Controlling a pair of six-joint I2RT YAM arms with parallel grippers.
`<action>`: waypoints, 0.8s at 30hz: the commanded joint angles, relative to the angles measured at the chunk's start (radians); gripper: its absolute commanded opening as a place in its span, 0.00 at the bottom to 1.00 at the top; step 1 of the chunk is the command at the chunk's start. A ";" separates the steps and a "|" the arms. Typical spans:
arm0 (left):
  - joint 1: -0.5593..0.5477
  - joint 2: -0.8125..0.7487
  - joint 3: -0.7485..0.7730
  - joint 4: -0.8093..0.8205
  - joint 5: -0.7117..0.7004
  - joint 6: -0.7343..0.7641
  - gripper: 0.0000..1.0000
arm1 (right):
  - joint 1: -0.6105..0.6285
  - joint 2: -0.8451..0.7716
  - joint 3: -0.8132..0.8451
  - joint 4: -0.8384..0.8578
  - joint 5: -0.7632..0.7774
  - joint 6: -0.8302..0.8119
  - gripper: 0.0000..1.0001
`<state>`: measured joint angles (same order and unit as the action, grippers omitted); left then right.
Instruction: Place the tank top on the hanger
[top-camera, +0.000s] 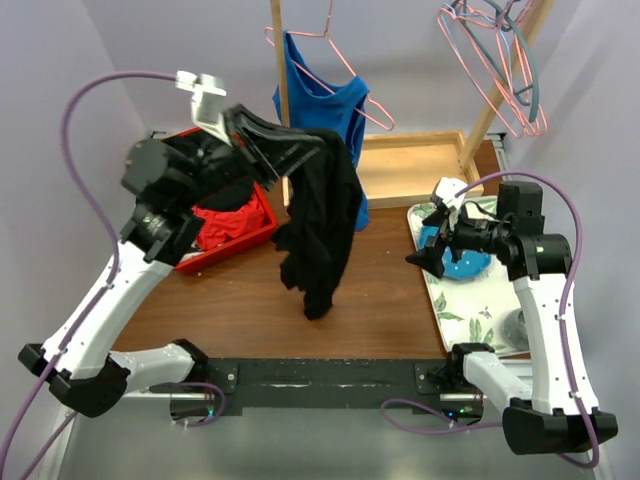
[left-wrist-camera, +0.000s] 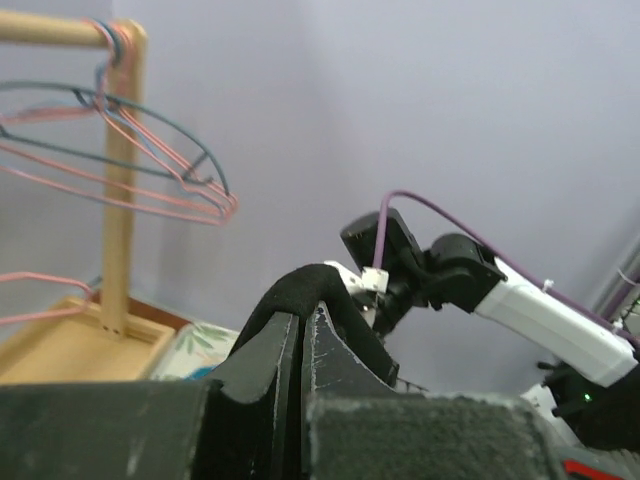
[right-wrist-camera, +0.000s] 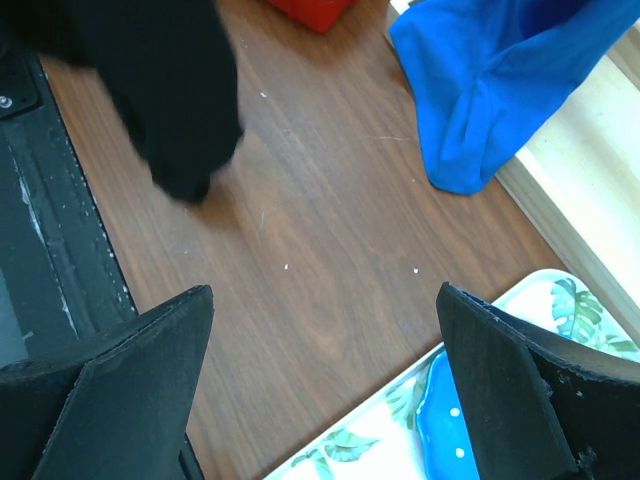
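My left gripper (top-camera: 305, 148) is raised above the table and shut on a strap of the black tank top (top-camera: 322, 225), which hangs limp with its hem just above the wood. In the left wrist view the strap (left-wrist-camera: 320, 285) loops over the closed fingers (left-wrist-camera: 275, 350). The empty pink wire hanger (top-camera: 487, 85) hangs with a teal one on the rack at the back right; it also shows in the left wrist view (left-wrist-camera: 130, 205). My right gripper (top-camera: 425, 245) is open and empty, well above the table's right side; the right wrist view shows the black top (right-wrist-camera: 170, 90) ahead of it.
A blue tank top (top-camera: 325, 100) hangs on another pink hanger on a wooden post. A red bin (top-camera: 240, 235) at the left holds black and red garments. A leaf-patterned tray (top-camera: 455, 300) with a blue plate (top-camera: 465, 265) lies under the right arm. A wooden tray (top-camera: 410, 170) stands behind.
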<state>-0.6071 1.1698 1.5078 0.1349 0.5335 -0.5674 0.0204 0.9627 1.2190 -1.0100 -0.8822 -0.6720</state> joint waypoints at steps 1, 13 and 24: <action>-0.075 0.030 -0.107 0.112 0.002 -0.042 0.00 | -0.002 0.002 -0.015 0.001 -0.028 -0.015 0.99; 0.081 0.146 -0.622 0.150 -0.285 -0.034 0.00 | 0.019 -0.012 -0.186 -0.039 0.045 -0.259 0.99; 0.276 0.121 -0.710 -0.032 -0.231 0.078 0.77 | 0.375 0.161 -0.308 0.003 0.054 -0.555 0.94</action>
<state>-0.3229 1.4403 0.7849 0.1322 0.2893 -0.5800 0.2756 1.0397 0.8932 -1.0473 -0.8330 -1.1198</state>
